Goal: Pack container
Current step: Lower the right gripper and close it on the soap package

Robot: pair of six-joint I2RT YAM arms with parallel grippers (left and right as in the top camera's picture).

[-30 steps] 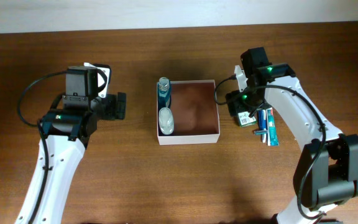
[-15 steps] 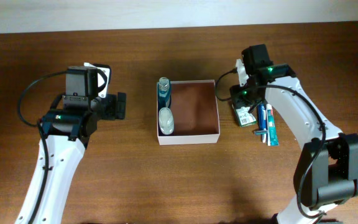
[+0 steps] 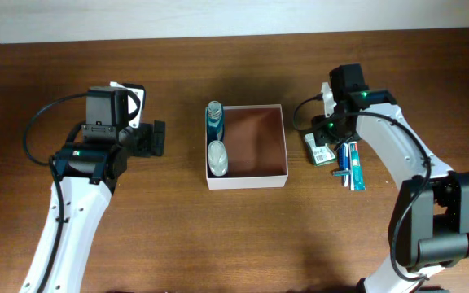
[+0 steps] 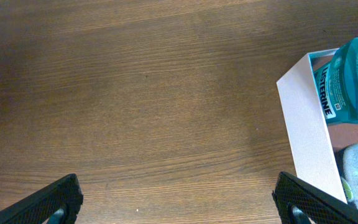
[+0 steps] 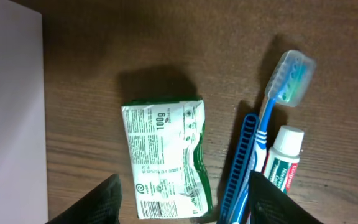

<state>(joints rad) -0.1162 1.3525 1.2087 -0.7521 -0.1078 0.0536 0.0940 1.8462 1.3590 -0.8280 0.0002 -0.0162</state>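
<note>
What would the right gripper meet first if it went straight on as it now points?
Probably the green-and-white packet on the table, which lies in line with the right gripper; the depth is unclear.

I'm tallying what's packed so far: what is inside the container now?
The container holds two things against one wall: a teal Listerine bottle and a whitish rounded item I cannot identify. The rest of its reddish-brown floor shows bare; the floor beneath those two is covered.
</note>
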